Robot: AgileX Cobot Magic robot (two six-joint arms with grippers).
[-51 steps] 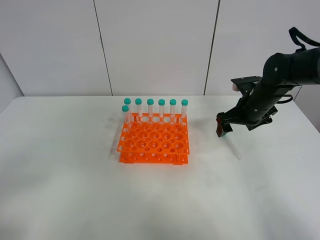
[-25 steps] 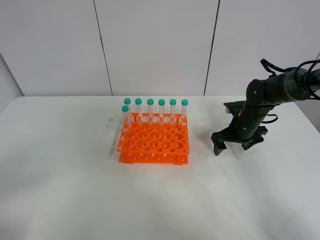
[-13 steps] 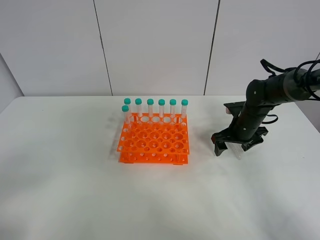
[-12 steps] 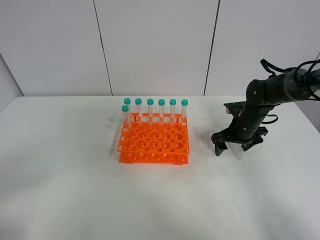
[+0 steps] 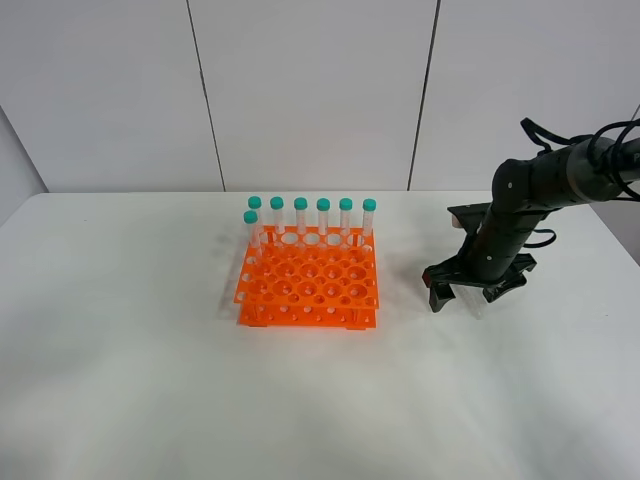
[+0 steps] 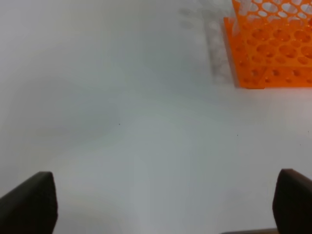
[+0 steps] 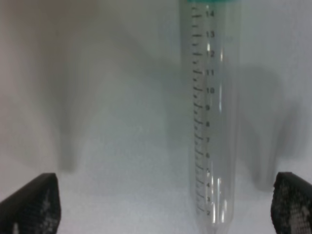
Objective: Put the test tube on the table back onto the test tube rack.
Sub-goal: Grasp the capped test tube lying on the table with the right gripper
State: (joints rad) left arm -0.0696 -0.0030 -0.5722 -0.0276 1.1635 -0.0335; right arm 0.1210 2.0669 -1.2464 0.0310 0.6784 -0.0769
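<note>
The test tube (image 7: 212, 122), slim clear plastic with printed graduations and a teal-green cap, lies flat on the matte white worktop (image 5: 150, 350), to the right of the bright orange two-tiered rack (image 5: 308, 285) and apart from it. Only my right wrist camera shows it plainly, between the right arm's fingers (image 7: 29, 207), which stand wide and touch nothing. From the high camera those fingers hide its capped end. The caps of the rack's seven standing tubes (image 5: 301, 215) show only there. The left arm's fingers (image 6: 27, 204), also wide and empty, appear solely in the left wrist view, over bare worktop near a rack corner.
</note>
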